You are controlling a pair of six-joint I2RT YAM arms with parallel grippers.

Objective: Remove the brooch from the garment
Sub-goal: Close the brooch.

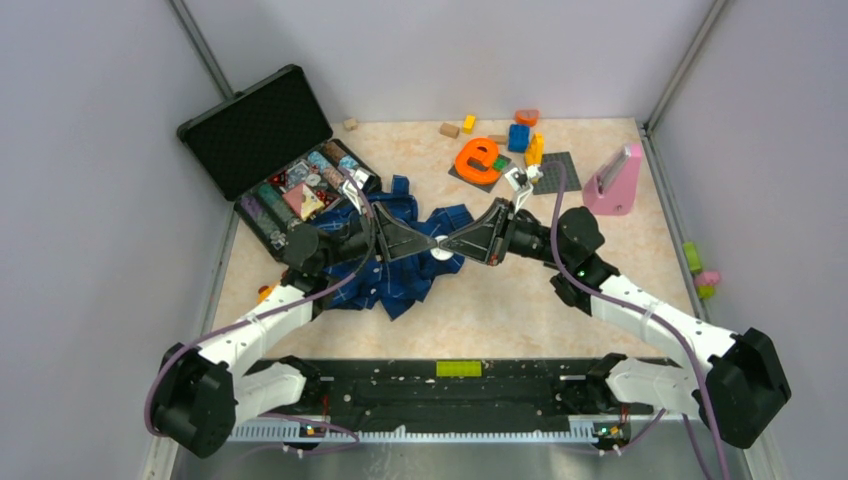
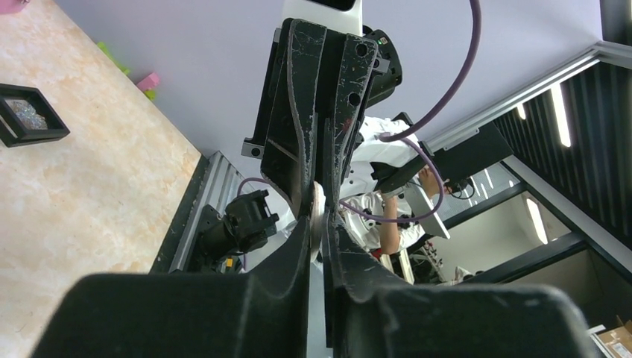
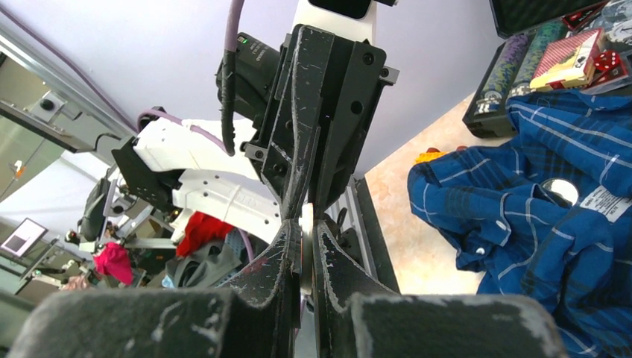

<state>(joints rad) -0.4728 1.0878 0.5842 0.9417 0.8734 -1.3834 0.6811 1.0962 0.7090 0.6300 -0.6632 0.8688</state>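
Tabletop: one garment; one brooch seemingly pinched by left pincer, right pincer

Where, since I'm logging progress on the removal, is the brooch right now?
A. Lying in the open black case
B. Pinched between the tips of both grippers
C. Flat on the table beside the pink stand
B: the brooch sits edge-on between the left gripper and the right gripper, which meet tip to tip above the shirt.
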